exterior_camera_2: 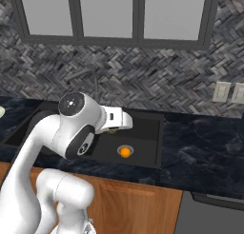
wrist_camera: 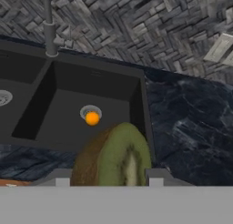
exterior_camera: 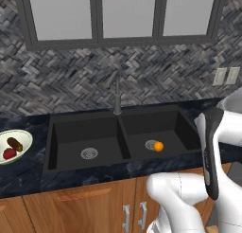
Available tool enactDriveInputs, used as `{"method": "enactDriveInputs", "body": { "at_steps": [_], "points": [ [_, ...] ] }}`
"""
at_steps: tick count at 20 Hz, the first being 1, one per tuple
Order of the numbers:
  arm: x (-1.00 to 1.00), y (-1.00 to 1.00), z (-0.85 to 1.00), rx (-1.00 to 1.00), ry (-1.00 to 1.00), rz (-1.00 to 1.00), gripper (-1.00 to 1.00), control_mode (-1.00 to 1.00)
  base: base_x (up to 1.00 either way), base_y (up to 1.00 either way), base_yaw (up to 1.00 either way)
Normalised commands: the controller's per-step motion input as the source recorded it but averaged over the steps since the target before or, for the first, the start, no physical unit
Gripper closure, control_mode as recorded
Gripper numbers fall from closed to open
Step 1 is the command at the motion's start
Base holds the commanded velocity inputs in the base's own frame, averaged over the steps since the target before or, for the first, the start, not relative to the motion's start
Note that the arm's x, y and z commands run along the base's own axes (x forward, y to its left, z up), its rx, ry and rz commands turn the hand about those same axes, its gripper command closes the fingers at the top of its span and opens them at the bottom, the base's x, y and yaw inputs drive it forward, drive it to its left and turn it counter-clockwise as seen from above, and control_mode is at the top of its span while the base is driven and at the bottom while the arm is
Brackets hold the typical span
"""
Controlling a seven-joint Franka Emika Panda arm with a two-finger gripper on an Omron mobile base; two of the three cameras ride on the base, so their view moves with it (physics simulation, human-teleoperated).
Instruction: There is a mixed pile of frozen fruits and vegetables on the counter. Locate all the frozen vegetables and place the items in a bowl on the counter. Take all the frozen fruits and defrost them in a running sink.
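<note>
Hand view: pincer (wrist_camera: 107, 180) grips halved kiwi (wrist_camera: 114, 155), cut face forward, long axis upright

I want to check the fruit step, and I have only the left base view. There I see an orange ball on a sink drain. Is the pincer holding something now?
Observer: Yes. In the hand view the pincer is closed on a kiwi half, one finger tip on each side, with the green cut face toward the camera.
Operator: Thank you. And where is it, compared with the ball?
Observer: In the right base view the hand is held up in front of the sink, not yet over the basin that holds the orange ball. It is to the left of the ball in that view and higher than the rim, with the kiwi half under it.
</note>
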Motion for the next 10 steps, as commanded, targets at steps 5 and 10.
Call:
{"method": "enactDriveInputs", "body": {
  "at_steps": [5,10],
  "points": [
    [0.16,0.3,0.0,0.0,0.09,0.0,1.0,-1.0,0.0,0.0,0.0],
    [0.19,0.18,0.0,0.02,0.14,0.01,1.0,-1.0,0.0,0.0,0.0]
  ]
}}
